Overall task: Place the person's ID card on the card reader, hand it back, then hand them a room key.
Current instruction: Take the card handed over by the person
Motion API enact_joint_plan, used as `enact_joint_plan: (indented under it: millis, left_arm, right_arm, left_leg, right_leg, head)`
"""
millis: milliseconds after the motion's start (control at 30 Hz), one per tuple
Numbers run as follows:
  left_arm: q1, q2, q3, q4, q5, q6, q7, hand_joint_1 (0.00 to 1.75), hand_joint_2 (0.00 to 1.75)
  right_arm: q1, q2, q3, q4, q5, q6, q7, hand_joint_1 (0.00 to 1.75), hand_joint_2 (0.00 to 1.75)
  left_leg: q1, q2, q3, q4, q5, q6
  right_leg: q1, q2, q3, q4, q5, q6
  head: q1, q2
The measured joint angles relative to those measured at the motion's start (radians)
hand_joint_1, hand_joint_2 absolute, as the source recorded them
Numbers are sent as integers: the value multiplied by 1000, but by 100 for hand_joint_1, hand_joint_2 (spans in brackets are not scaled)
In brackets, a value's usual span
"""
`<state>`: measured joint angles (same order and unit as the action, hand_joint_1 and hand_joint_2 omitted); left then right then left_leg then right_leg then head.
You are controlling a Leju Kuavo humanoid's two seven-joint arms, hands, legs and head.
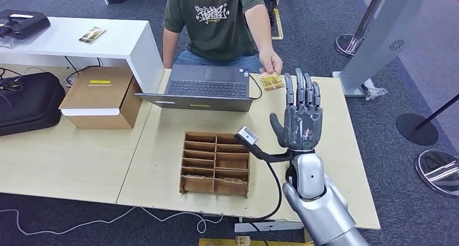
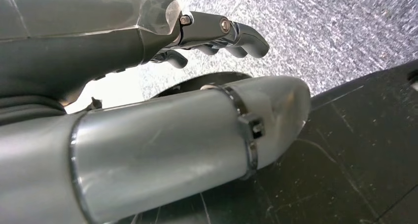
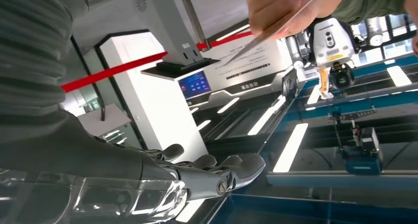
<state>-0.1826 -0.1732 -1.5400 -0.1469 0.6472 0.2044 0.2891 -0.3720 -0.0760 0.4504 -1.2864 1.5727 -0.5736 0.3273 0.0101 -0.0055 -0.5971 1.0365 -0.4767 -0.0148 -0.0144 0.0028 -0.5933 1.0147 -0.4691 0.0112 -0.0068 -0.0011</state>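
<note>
Head view: the robot's right hand (image 1: pixel 301 116) rises palm-forward over the table (image 1: pixel 162 148), fingers straight, apart and empty, evidently presented to receive the ID card (image 1: pixel 271 82). The card sits in the person's hand (image 1: pixel 270 62) just beyond the fingertips, apparently not yet touching. The left hand (image 2: pixel 217 36), fingers open and empty, hangs over grey carpet.

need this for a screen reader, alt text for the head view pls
The robot's right hand is raised palm forward, fingers spread and empty, toward a seated person's hand holding a card over the table. A laptop and a compartment tray lie on the table.
</note>
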Motion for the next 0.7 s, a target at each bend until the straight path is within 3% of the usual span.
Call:
enact_joint_plan:
  millis: [233,467,700]
  left_arm:
    - [-5,0,0,0,-15,3,0,0,0]
    - [-6,1,0,0,-8,7,0,0,0]
    - [-6,2,0,0,-1,17,-2,0,0]
  right_arm:
    - [-146,86,-71,220,0,-19,-103,0,175]
    - [-257,138,-114,404,0,-50,-133,0,175]
    - [-293,162,-134,488,0,-71,-142,0,175]
  left_leg:
    - [0,0,0,0,0,0]
    - [0,-1,0,0,0,0]
    - [0,0,0,0,0,0]
  right_leg:
    - [0,0,0,0,0,0]
    - [0,0,0,0,0,0]
    - [0,0,0,0,0,0]
  head:
    - [0,0]
    - [0,0]
    - [0,0]
